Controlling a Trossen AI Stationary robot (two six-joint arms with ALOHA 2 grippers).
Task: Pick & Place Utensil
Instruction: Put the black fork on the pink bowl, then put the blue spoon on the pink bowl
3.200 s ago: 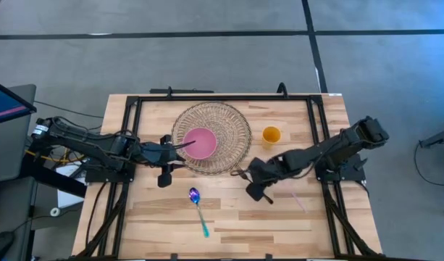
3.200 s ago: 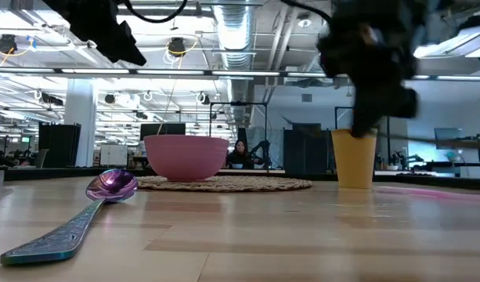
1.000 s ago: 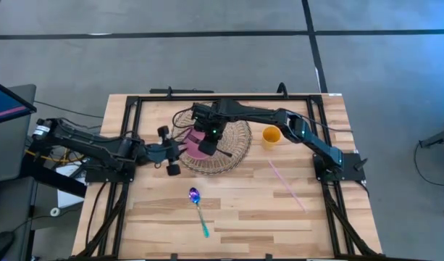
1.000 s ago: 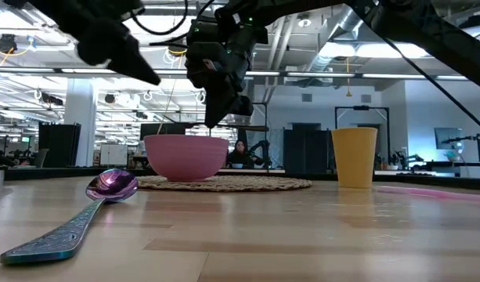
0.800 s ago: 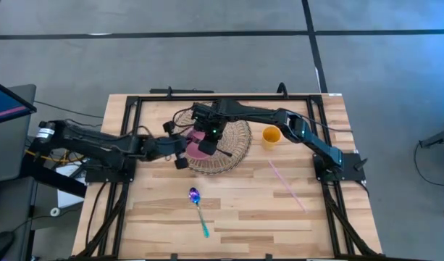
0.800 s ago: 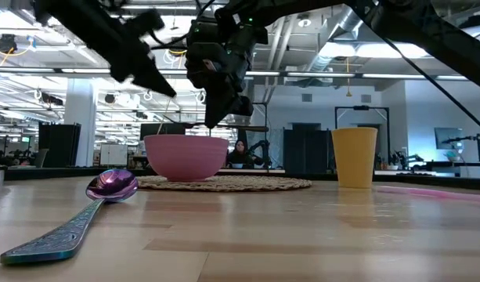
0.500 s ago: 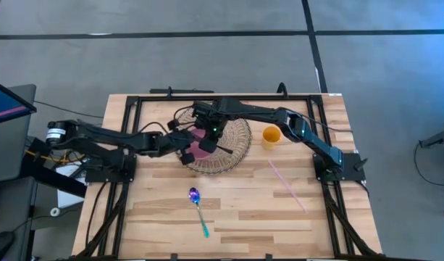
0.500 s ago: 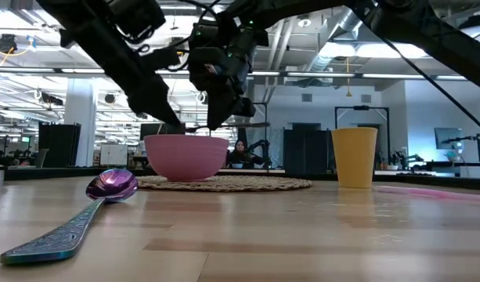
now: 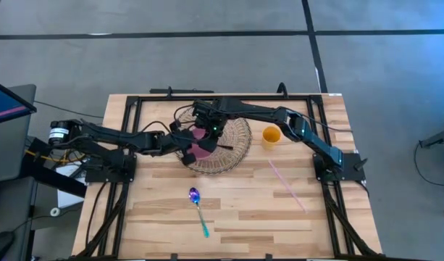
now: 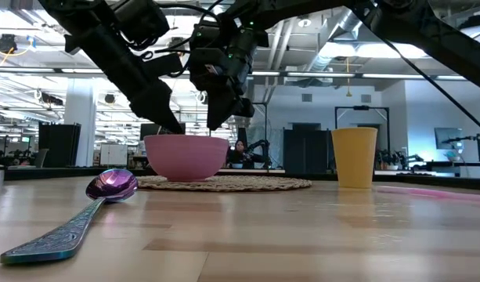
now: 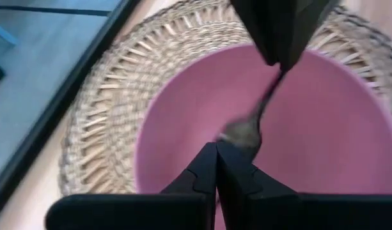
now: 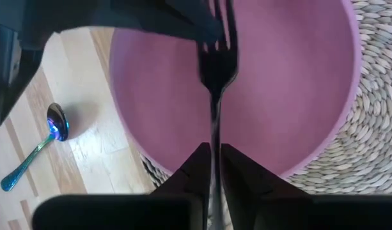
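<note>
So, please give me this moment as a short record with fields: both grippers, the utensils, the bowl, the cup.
right gripper: above the pink bowl, shut on the fork
left gripper: shut, at the bowl beside the fork
bowl: on the woven mat
spoon: flat on the table, apart from the mat, untouched
cup: yellow cup upright, beside the mat

Pink bowl (image 9: 201,142) on a woven mat (image 9: 232,148) at the counter's (image 9: 316,217) twelve o'clock. Left pincer (image 9: 185,145) at the bowl's nine o'clock edge, right pincer (image 9: 209,130) above its three o'clock rim. Yellow cup (image 9: 271,135) at two o'clock; purple-teal spoon (image 9: 198,209) toward six.
</note>
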